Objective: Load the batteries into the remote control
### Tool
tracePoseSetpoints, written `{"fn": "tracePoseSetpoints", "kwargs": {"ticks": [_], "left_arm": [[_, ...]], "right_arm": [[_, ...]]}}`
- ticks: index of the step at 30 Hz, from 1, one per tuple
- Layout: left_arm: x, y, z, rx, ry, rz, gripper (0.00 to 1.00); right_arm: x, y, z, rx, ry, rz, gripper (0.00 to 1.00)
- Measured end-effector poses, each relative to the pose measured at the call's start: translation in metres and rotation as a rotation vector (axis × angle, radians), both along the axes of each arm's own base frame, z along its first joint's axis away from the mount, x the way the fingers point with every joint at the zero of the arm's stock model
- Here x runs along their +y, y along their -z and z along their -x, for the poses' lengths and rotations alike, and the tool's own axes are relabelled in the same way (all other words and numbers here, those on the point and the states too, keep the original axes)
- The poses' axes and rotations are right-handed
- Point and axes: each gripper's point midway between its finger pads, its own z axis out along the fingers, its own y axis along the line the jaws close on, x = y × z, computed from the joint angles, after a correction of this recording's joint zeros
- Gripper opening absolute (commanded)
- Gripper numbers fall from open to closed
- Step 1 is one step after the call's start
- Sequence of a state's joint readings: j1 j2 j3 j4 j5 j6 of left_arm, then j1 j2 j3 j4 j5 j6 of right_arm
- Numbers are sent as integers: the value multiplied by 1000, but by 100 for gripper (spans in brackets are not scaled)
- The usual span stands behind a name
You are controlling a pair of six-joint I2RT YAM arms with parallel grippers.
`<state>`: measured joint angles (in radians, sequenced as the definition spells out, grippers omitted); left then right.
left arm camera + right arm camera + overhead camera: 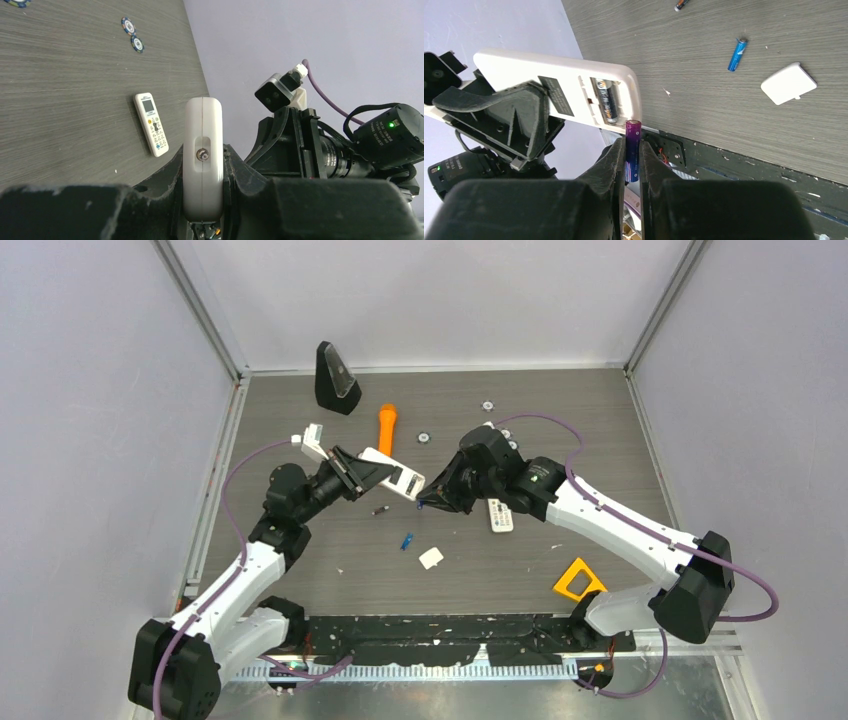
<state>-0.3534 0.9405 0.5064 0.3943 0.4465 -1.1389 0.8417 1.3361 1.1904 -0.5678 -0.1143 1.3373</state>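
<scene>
1. Our right gripper (632,161) is clenched on the purple battery (633,134). It pinches the lower half and leaves the top end free. That free end stands just beside the rounded end of the remote (544,70); we cannot tell whether the two touch.
2. Our left gripper (203,187) is clamped on the remote by its front and back faces. It holds the remote off the table (724,25) with the open compartment (586,97) facing the purple battery.
3. A dark battery (607,102) already lies inside the remote, so we judge the step in hand to be seating the purple one in the bay alongside it.
4. To do it well, we first turn the purple battery parallel to the dark one. Then we enter the spring end and tip the other end down.
5. We cannot read the polarity marks on the remote, so we check them before pressing.
6. The fingers cover much of the battery and may foul the remote's wall, so we push gently while the left gripper braces.
7. A blue battery (737,54) and the white lid (788,83) lie on the table, well apart from the remote.
</scene>
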Motion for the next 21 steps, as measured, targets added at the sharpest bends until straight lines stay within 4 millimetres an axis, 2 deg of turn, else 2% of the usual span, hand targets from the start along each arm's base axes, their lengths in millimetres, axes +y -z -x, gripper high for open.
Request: {"fn": "tracePoseSetpoints", "kwargs": {"ticks": [13,21], "left_arm": [[-1,6,1,7,13,-18,0],[-1,8,1,12,17,-23,0]], "right_arm": [[7,-12,-8,-41,-1,-51,5],[12,5,-13,-3,-6,-28,5]]}}
